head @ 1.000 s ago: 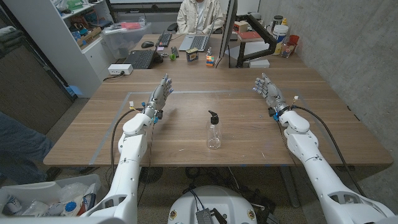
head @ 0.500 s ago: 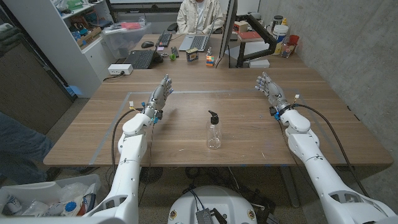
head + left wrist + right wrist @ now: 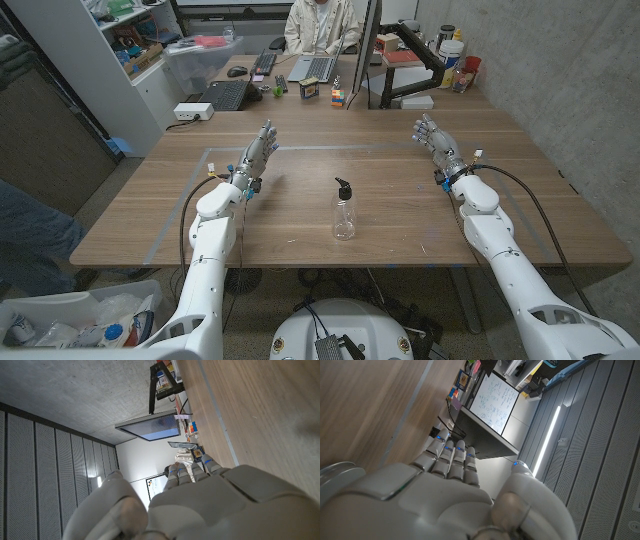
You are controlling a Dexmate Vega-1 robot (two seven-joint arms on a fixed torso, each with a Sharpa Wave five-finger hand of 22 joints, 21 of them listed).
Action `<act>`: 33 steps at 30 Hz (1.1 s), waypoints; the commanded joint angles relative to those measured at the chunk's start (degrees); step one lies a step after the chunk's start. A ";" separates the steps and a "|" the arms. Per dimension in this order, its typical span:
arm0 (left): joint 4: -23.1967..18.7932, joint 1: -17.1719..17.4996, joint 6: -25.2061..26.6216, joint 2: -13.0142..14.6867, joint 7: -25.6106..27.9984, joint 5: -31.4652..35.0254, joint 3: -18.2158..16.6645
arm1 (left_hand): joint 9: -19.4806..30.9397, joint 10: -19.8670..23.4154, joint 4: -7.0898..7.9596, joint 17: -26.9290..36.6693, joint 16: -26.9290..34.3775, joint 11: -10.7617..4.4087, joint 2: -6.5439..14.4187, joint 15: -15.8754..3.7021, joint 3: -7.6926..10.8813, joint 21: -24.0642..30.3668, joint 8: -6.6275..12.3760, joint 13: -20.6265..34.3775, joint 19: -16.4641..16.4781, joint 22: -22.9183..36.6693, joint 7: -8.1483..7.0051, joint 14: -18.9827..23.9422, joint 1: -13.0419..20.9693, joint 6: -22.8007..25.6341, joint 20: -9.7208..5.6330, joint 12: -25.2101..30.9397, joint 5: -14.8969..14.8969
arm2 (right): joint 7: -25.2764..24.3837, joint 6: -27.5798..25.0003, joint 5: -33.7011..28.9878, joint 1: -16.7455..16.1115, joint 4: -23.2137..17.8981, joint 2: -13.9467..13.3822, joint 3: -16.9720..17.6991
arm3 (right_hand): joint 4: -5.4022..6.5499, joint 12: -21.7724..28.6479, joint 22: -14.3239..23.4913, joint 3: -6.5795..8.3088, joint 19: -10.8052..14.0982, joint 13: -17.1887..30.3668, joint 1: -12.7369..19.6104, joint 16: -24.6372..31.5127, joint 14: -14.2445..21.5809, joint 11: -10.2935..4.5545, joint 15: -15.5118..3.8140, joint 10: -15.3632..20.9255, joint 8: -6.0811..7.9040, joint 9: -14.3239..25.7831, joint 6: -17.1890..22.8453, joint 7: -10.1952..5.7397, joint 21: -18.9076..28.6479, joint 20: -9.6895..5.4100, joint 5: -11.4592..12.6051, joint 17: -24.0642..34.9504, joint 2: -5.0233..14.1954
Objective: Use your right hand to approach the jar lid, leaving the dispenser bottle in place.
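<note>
A clear dispenser bottle (image 3: pixel 344 211) with a black pump top stands upright near the middle of the wooden table (image 3: pixel 300 215). My right hand (image 3: pixel 432 140) is at the far right of the table, well away from the bottle, with its fingers straight and apart and nothing in it. My left hand (image 3: pixel 258 152) is at the far left of the bottle, also with fingers extended and holding nothing. In the wrist views, the palms of my left hand (image 3: pixel 200 505) and my right hand (image 3: pixel 445 490) show with their fingers stretched out over bare wood.
A person (image 3: pixel 318 22) sits at a laptop (image 3: pixel 314 68) behind the table. A monitor (image 3: pixel 372 48), a colour cube (image 3: pixel 338 97) and a keyboard (image 3: pixel 226 95) are at the far edge. Shelving (image 3: pixel 130 50) stands at the left.
My right hand has drifted slightly to the right and a little farther back. The bottle and my left hand have not moved.
</note>
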 commanded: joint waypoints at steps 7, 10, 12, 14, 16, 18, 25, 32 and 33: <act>-0.20 -0.23 0.50 0.04 -1.18 -0.67 -0.50 | 0.25 0.26 -0.33 0.11 0.41 0.10 0.21 0.22 -0.19 -0.22 0.43 0.12 -1.30 0.22 0.01 0.20 0.58 0.76 -0.70 0.43 0.56 | -2.54 2.29 -2.89 -0.13 0.13 -0.27 0.20 | -0.64 0.53 0.30 -0.01 0.85 0.31 0.89 0.42 1.39 -0.45 -0.65 1.75 0.49 0.08 1.53 -1.38 -0.61 -0.13 0.35 0.14 0.18; -0.31 -0.24 0.62 -0.02 -1.36 -0.88 -0.58 | 0.25 0.39 -0.36 0.11 0.42 0.06 0.24 0.26 -0.23 -0.31 0.42 0.12 -1.24 0.22 0.06 0.24 0.60 0.76 -0.72 0.47 0.58 | -2.60 2.32 -3.24 -0.02 0.36 -0.41 0.09 | -0.68 0.53 0.30 -0.01 0.91 0.31 0.92 0.42 1.46 -0.42 -0.73 1.80 0.48 0.08 1.57 -1.49 -0.66 -0.16 0.36 0.14 0.18; -0.20 -0.34 0.70 -0.36 -1.91 -1.88 -0.94 | 0.25 0.38 -0.37 0.11 0.42 0.12 0.25 0.22 -0.25 -0.35 0.42 0.12 -1.17 0.22 0.07 0.24 0.61 0.79 -0.67 0.46 0.58 | -2.70 2.38 -3.46 0.05 0.50 -0.47 0.04 | -0.70 0.50 0.30 -0.01 0.95 0.31 0.94 0.41 1.49 -0.53 -0.77 1.76 0.46 0.08 1.56 -1.54 -0.68 -0.17 0.36 0.14 0.19; -0.09 -0.41 0.45 -0.41 -2.20 -2.19 -1.02 | 0.25 0.39 -0.37 0.11 0.43 -0.06 0.27 0.22 -0.28 -0.40 0.41 0.12 -1.12 0.22 0.03 0.30 0.63 0.81 -0.65 0.46 0.59 | -2.95 2.54 -3.75 0.14 0.73 -0.47 -0.02 | -0.72 0.50 0.30 -0.01 1.01 0.31 0.96 0.40 1.53 -0.51 -0.82 1.79 0.47 0.08 1.62 -1.61 -0.71 -0.20 0.37 0.13 0.19; -0.17 -0.44 0.40 -0.32 -2.32 -2.09 -0.90 | 0.25 0.45 -0.39 0.11 0.47 -0.05 0.30 0.20 -0.31 -0.41 0.43 0.12 -0.89 0.23 0.02 0.42 0.65 0.88 -0.51 0.47 0.59 | -3.09 2.49 -4.02 0.21 0.83 -0.55 -0.10 | -0.75 0.51 0.31 0.00 1.05 0.31 0.98 0.37 1.52 -0.55 -0.93 1.87 0.46 0.08 1.67 -1.63 -0.76 -0.24 0.38 0.13 0.21; -0.26 -0.46 0.51 -0.26 -2.36 -1.98 -0.80 | 0.25 0.48 -0.40 0.11 0.48 0.05 0.32 0.16 -0.34 -0.46 0.42 0.12 -0.82 0.23 0.00 0.49 0.66 0.90 -0.45 0.48 0.60 | -3.30 2.58 -4.48 0.27 0.95 -0.69 -0.23 | -0.78 0.49 0.31 -0.01 1.04 0.31 1.00 0.35 1.54 -0.57 -0.93 1.87 0.49 0.09 1.80 -1.81 -0.84 -0.27 0.39 0.13 0.22; -0.30 -0.45 0.72 -0.28 -2.42 -1.96 -0.78 | 0.25 0.73 -0.43 0.11 0.52 -0.02 0.36 0.12 -0.42 -0.62 0.43 0.12 -0.69 0.23 0.06 0.66 0.70 1.01 -0.45 0.56 0.61 | -4.39 3.03 -6.57 0.39 0.92 -1.39 -0.76 | -0.85 0.43 0.32 0.00 1.13 0.31 1.06 0.26 1.56 -0.65 -1.02 1.90 0.42 0.10 1.83 -2.27 -1.02 -0.29 0.41 0.13 0.28; -0.59 -0.19 0.70 -0.28 -2.21 -1.84 -0.90 | 0.26 0.81 -0.46 0.11 0.57 -0.02 0.41 0.13 -0.50 -0.80 0.52 0.12 -0.55 0.24 -0.03 0.90 0.74 1.34 -0.11 0.57 0.63 | -5.54 3.52 -9.06 0.89 1.20 -2.40 -1.34 | -0.99 0.40 0.32 0.04 1.18 0.32 1.22 0.20 1.63 -0.77 -1.30 1.98 0.35 0.11 1.86 -2.51 -1.23 -0.31 0.46 0.12 0.34; -0.71 -0.13 0.78 -0.30 -2.19 -1.87 -0.93 | 0.26 0.81 -0.46 0.11 0.57 -0.02 0.42 0.13 -0.51 -0.81 0.52 0.12 -0.56 0.24 -0.04 0.90 0.74 1.34 -0.12 0.56 0.63 | -5.69 3.55 -9.42 0.94 1.19 -2.58 -1.41 | -1.02 0.37 0.32 0.04 1.19 0.32 1.25 0.17 1.61 -0.93 -1.31 1.94 0.33 0.11 1.86 -2.53 -1.27 -0.32 0.46 0.11 0.34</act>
